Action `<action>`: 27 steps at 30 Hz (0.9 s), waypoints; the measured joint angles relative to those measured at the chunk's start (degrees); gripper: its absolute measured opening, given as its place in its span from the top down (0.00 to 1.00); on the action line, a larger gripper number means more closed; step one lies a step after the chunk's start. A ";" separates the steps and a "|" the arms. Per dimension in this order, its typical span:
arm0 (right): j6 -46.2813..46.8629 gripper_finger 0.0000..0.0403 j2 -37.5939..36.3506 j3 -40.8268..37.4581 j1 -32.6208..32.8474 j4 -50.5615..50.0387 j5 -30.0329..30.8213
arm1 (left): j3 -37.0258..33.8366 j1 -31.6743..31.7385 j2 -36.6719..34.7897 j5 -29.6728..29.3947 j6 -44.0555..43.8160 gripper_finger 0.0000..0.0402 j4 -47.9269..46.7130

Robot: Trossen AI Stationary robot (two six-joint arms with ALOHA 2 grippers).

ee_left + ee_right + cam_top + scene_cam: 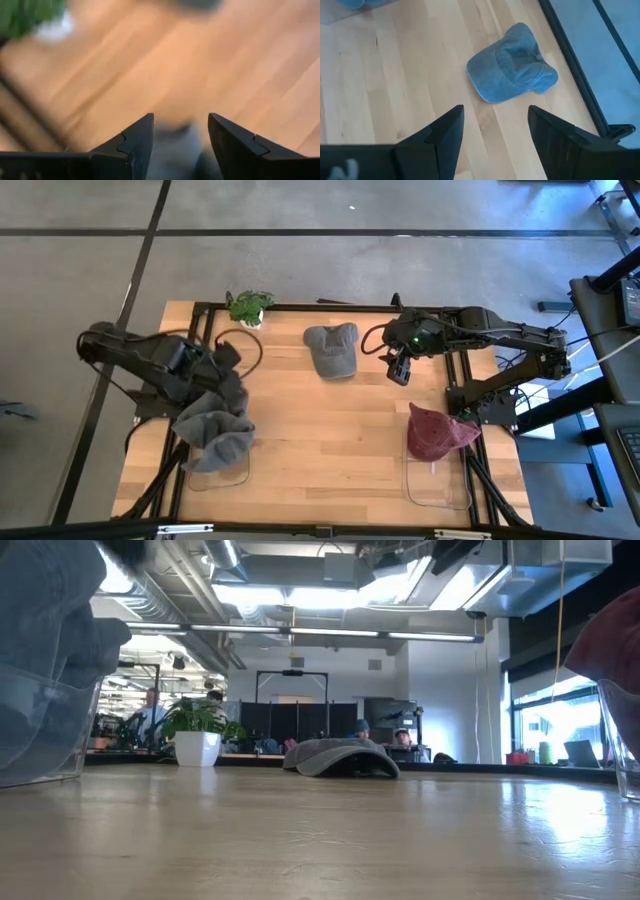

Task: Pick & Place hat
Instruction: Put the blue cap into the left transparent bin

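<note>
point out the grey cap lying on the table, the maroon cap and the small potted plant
grey cap (332, 350), high view, its crown
maroon cap (436, 432), high view, its crown
small potted plant (248, 305), high view, its leaves

grey-blue cap (332, 349), maroon cap (436, 432), green plant (249, 305), pale wood table (320, 450)

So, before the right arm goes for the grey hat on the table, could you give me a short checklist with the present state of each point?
1. Right gripper open: ok, fingers spread and nothing between them.
2. Grey hat free on the table: ok, it lies alone and nothing touches it.
3. Right gripper near the hat: ok, it hovers beside it, not yet over it.
4. Left gripper out of the way: ok, it is at the left side by the grey hat pile.
5. Potted plant clear of the hat: ok, apart.
6. Room in the bin with the red hat: cannot tell.
</note>
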 joint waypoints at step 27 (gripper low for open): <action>0.25 0.45 -0.02 -12.41 -3.12 16.27 -5.29 | 0.01 33.77 31.33 14.75 49.77 0.55 63.84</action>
